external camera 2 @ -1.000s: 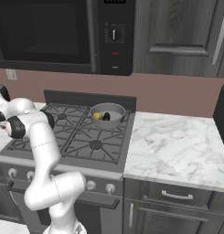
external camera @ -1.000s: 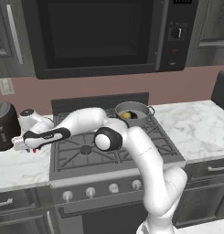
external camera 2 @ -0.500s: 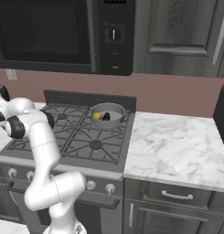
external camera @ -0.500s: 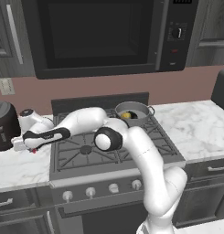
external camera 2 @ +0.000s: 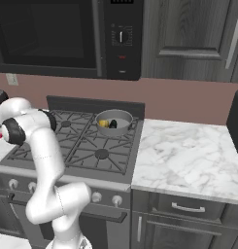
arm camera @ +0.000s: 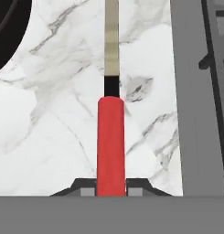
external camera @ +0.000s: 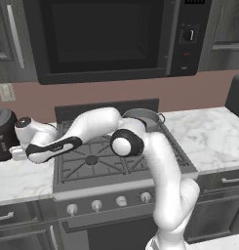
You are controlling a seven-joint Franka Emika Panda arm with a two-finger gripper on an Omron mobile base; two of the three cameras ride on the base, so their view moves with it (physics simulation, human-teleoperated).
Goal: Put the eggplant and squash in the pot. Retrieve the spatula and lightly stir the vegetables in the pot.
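Jaws: closed on the red handle of the spatula [arm camera: 111, 137] by the gripper [arm camera: 110, 186], low centre of the hand view.
Spatula axis: runs straight up-frame from the jaws, metal end away, over the marble counter [arm camera: 49, 119].
Pot [external camera 2: 114, 121]: centre of the right base view, on the stove [external camera 2: 86, 148].
Count: one eggplant [external camera 2: 112, 124], one squash [external camera 2: 104, 123], both in the pot; one spatula.

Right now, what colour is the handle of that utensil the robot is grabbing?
Bright red; the spatula handle shows best in the hand view, between the gripper tips.
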